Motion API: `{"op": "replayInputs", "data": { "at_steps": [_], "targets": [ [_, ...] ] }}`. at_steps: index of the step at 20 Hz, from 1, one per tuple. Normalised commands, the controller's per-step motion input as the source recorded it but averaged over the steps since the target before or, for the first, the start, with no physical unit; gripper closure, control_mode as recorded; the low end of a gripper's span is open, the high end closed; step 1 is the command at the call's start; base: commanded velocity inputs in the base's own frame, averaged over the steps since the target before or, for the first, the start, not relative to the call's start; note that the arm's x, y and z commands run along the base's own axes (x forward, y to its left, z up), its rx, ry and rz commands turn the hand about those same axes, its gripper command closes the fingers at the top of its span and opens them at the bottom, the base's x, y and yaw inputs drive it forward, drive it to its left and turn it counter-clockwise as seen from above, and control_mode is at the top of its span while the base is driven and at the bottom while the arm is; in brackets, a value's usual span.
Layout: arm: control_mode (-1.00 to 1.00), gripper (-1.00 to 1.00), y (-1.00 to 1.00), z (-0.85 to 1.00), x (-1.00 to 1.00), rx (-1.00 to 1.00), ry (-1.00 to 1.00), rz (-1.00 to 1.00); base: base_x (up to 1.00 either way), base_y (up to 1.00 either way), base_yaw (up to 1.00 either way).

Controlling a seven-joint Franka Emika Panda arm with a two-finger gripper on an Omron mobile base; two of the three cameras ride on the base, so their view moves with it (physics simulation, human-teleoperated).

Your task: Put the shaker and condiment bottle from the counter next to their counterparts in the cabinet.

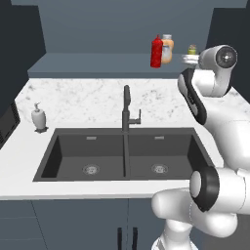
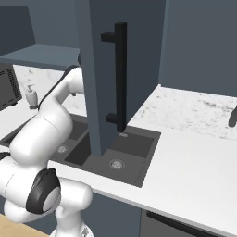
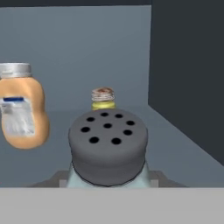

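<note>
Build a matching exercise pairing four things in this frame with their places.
1 bright red squeeze bottle
2 pale blue-green shaker with dark grey perforated cap
3 white pump soap dispenser
4 small yellow-olive shaker

A on the counter left of the sink
B held in the gripper
C cabinet shelf, beside the peach-orange bottle
D cabinet, behind the held shaker

Pairs: 1-C, 2-B, 3-A, 4-D
</note>
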Motion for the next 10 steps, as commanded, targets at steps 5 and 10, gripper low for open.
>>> {"op": "replayInputs", "data": {
  "at_steps": [5,10],
  "targets": [
    [-1.0,1.0,0.0,0.0,0.21,0.0,0.0,0.0,0.0,0.0,0.0],
    [-1.0,1.0,0.0,0.0,0.24,0.0,0.0,0.0,0.0,0.0,0.0]
  ]
}}
